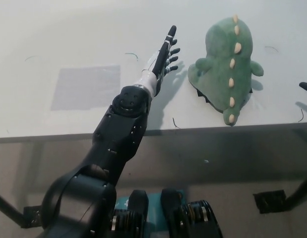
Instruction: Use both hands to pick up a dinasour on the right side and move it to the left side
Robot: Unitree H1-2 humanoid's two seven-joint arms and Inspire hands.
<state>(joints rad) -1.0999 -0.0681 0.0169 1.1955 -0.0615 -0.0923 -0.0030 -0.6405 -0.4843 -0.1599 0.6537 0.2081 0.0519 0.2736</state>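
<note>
Green plush dinosaur [226,63]: on white table [69,34], at 1 o'clock, no legible label. Left hand [164,55]: fingers spread, empty, just beside it. Right hand [305,87]: open. Grey patch [85,87] at 10 o'clock.

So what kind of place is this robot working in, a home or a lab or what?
Probably a lab or test setup, not a home. A bare white table holds only a green plush dinosaur and a grey taped rectangle, seemingly a placement marker. The plain floor below has tape patches.
</note>
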